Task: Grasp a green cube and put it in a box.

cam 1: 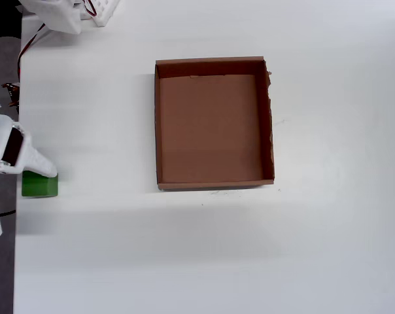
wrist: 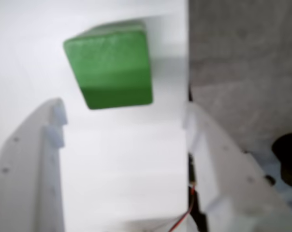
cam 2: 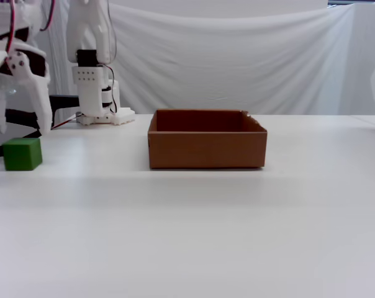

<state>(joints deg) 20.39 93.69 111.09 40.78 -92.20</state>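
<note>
The green cube (cam 2: 22, 154) sits on the white table near its left edge, far left of the box (cam 2: 206, 149). My gripper (cam 2: 21, 127) is open and hangs just above the cube, one finger to each side of it, touching nothing. In the wrist view the cube (wrist: 109, 65) lies beyond the two white fingers, between and past their tips, and the gripper (wrist: 124, 118) is empty. In the overhead view the cube (cam 1: 39, 185) is partly covered by a white finger (cam 1: 34, 163). The brown cardboard box (cam 1: 157, 124) is empty.
The arm's white base (cam 2: 94, 81) stands at the table's back left, with red and black wires beside it. The table's left edge (cam 1: 17, 216) runs right next to the cube, with grey floor beyond. A white cloth hangs behind.
</note>
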